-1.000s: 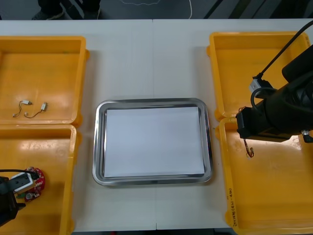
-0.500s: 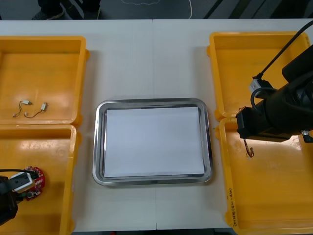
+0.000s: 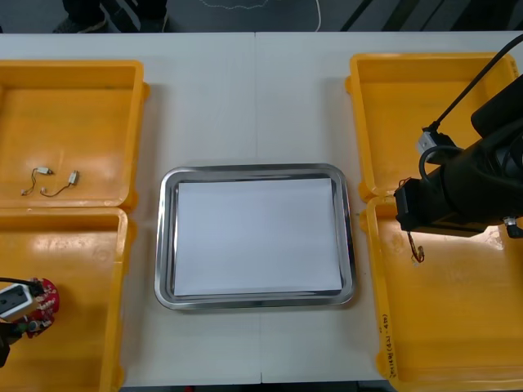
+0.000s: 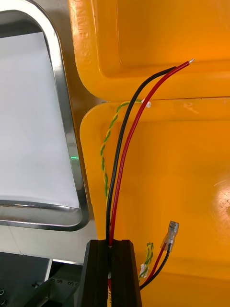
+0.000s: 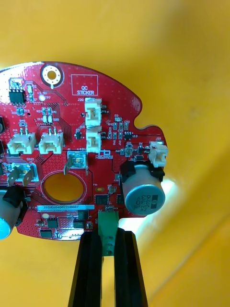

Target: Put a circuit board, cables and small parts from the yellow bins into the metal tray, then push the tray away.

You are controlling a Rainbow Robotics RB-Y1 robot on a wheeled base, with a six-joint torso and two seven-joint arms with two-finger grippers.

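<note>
A round red circuit board [image 5: 72,144] lies in the near left yellow bin [image 3: 82,245], where it shows at the front left corner [image 3: 41,300]. My left gripper [image 5: 108,235] is shut on the board's edge, its fingers [image 5: 91,268] pinching a green connector there. My right gripper [image 4: 111,242] is shut on a red and black cable [image 4: 127,144] that rises from between its fingers. My right arm [image 3: 449,200] hovers over the seam of the two right bins, and a cable end [image 3: 417,250] dangles below it. The metal tray [image 3: 163,245], white inside, lies in the middle.
A twisted green and yellow cable [image 4: 106,153] and another cable with a metal terminal [image 4: 168,237] hang from my right gripper. Small wired parts [image 3: 49,181] sit in the far left bin. The far right bin [image 3: 409,106] stands behind my right arm.
My left gripper has closed on the circuit board and drawn it toward the front left corner. The right arm has not moved.
</note>
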